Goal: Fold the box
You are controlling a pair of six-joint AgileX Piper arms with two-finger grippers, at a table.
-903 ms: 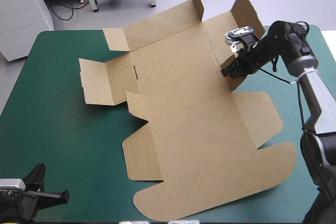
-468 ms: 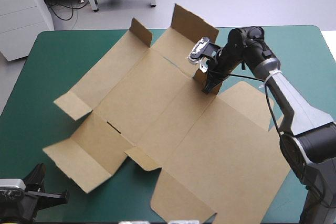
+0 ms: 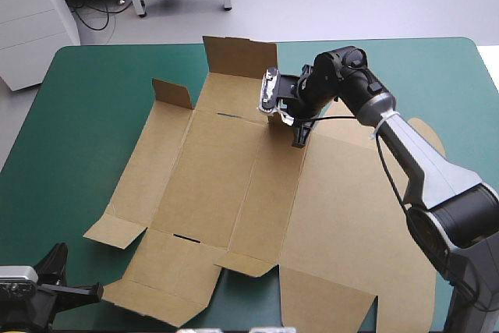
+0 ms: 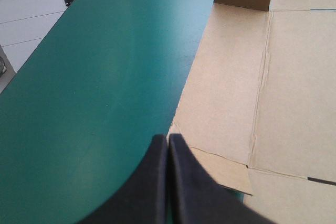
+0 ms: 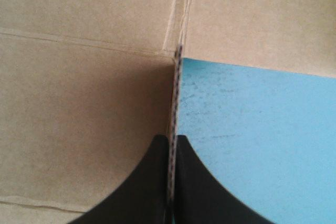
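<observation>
1. The box point(image 3: 234, 169) point(image 4: 294, 87) point(image 5: 79, 103): a flat cut sheet of brown board, spread over the table's middle and reaching its near edge. Small flaps at its far edge stand raised.
2. The right gripper point(image 3: 299, 139) point(image 5: 171, 140): black fin-shaped fingers pinched all but together on the thin edge of an upright flap at the box's far side.
3. The left gripper point(image 3: 90, 292) point(image 4: 168, 139): black fingers meeting in one point, holding nothing, at the table's near left corner, close to a side flap.
4. The teal-green table cover point(image 3: 86, 130) point(image 4: 94, 77) point(image 5: 252, 129): shows left of and beyond the box.
</observation>
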